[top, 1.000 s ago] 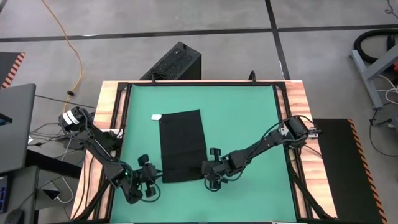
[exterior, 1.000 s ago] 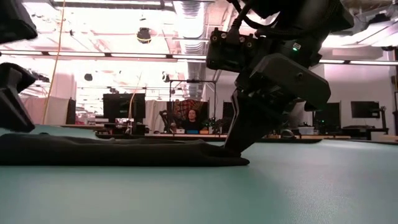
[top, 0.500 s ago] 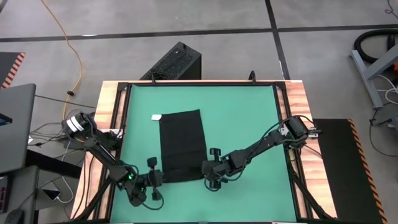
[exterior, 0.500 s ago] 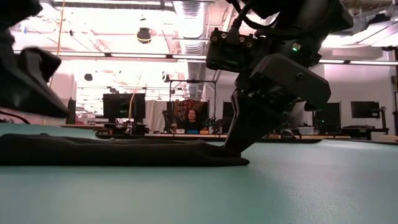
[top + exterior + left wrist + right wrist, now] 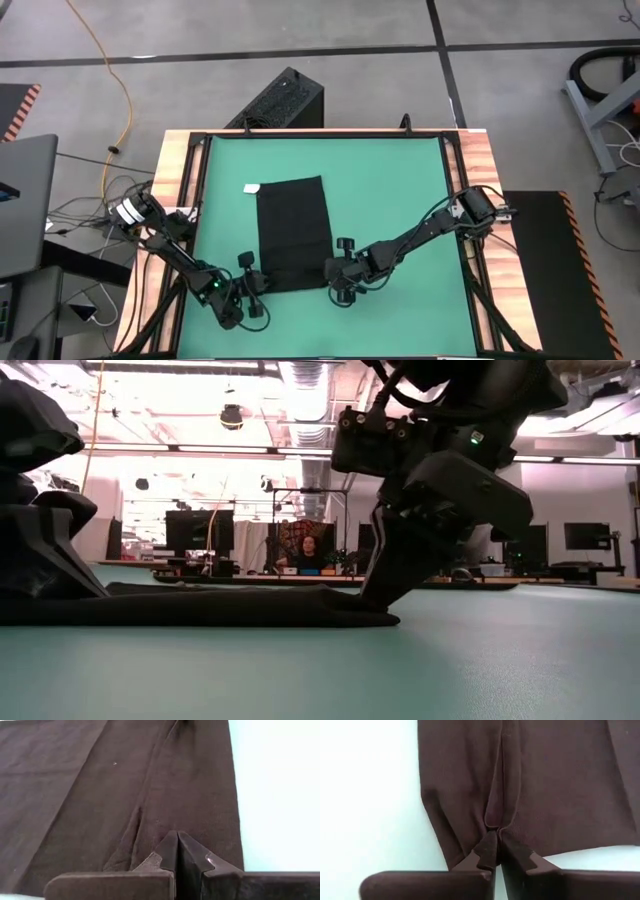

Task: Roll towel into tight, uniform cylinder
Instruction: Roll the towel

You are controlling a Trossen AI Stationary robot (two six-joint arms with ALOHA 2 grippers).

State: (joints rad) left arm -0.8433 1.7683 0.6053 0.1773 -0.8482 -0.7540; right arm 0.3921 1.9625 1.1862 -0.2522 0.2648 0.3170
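The black towel lies flat on the green mat, its small white tag at the far left corner. My left gripper is shut on the towel at its near left corner; it also shows at the left of the low view. My right gripper is shut on the towel at its near right corner and stands on the towel's end in the low view. My left gripper pinches a small raised fold of the towel between its two fingers, close to the near left corner. The fingers slant down from the table's near left. A crease runs away from them, and the rest of the towel lies on the mat. My right gripper pinches a raised fold of the towel between its two fingers, close to the near edge at the right corner. The fingers slant down from the table's right. The cloth puckers into a ridge ahead of them, and the rest of the towel lies flat.
A black ribbed box stands on the floor beyond the table's far edge. Wooden rims frame the mat on both sides. Bare mat lies to the right of the towel. A person sits far off in the room.
My left gripper has gone toward the table's right edge and down, onto the towel's near left corner. The towel lies where it was.
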